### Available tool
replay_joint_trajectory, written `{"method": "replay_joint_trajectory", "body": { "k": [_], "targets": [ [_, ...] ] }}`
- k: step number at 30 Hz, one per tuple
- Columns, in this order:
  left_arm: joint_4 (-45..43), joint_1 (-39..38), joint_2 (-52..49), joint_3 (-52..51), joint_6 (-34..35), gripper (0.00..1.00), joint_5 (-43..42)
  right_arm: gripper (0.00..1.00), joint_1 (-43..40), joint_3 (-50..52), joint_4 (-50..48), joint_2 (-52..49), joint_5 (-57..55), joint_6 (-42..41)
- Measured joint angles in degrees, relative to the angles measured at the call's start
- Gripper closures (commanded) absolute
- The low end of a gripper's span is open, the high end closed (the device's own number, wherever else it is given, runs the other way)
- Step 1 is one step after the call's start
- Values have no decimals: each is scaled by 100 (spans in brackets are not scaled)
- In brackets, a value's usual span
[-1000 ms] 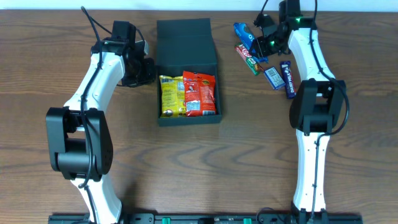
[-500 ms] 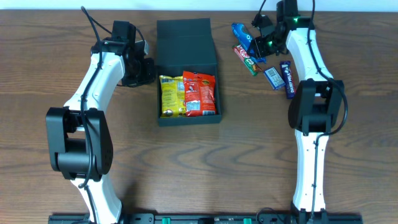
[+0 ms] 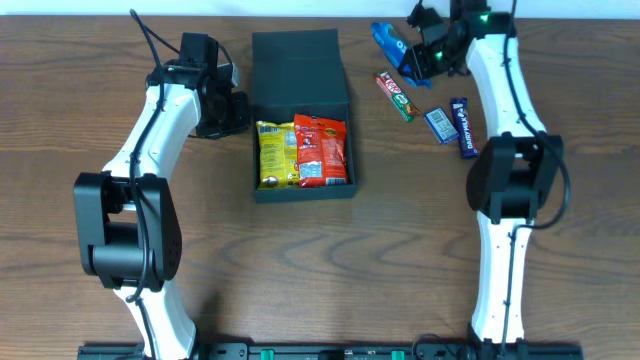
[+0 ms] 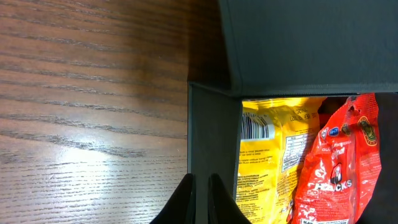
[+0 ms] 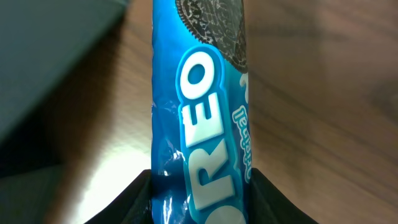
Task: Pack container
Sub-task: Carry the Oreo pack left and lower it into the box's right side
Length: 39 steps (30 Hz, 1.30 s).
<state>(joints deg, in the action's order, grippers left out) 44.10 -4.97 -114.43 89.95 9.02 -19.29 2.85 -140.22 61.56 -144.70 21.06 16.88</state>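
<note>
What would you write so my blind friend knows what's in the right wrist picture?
A blue Oreo packet fills the middle of the picture, pinched at the bottom between the two dark fingers of the right claw. Behind it is a brown wooden table, with a corner of the dark container at the upper left.

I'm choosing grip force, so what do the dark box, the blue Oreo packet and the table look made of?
The container: probably matte charcoal cardboard, given its thin walls and folded flap lid. The Oreo packet: glossy plastic film, showing highlights and wrinkles. The table: a wood-grain surface with a slight sheen; whether it is solid wood or laminate cannot be told.
</note>
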Motion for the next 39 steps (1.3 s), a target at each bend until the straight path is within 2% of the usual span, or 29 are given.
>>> {"method": "replay_joint_trajectory", "body": {
  "k": [3,10,12,18,20,23,25,26,29,33,39],
  "targets": [
    [-22,0,0,0,-2,91,0,67,76,-37,343,503,-4,0],
    [-96,0,0,0,-17,91,2,73,487,9,1097,1746,55,50],
    [-107,9,0,0,-42,91,0,73,527,446,933,2273,133,52],
    [-157,208,0,0,-101,91,4,74,94,2787,262,4308,358,-129],
    [-221,315,0,0,-125,91,2,76,240,3469,264,4776,363,-343],
    [-262,535,0,0,-127,91,-2,79,964,4065,-9,4824,428,-841],
    [-275,719,0,0,-127,91,-9,71,1377,4402,-350,4719,444,-1196],
    [-280,846,0,0,-127,91,-35,71,1631,4599,-568,4638,415,-1464],
    [-260,1176,0,2,-111,91,-175,74,2072,4859,-868,4393,199,-2249],
    [-251,1471,0,2,-109,92,-308,77,2306,4907,-979,4164,-289,-3287],
    [-251,1502,0,2,-109,91,-372,81,2542,4907,-1095,3716,-748,-4411]
  ]
}}
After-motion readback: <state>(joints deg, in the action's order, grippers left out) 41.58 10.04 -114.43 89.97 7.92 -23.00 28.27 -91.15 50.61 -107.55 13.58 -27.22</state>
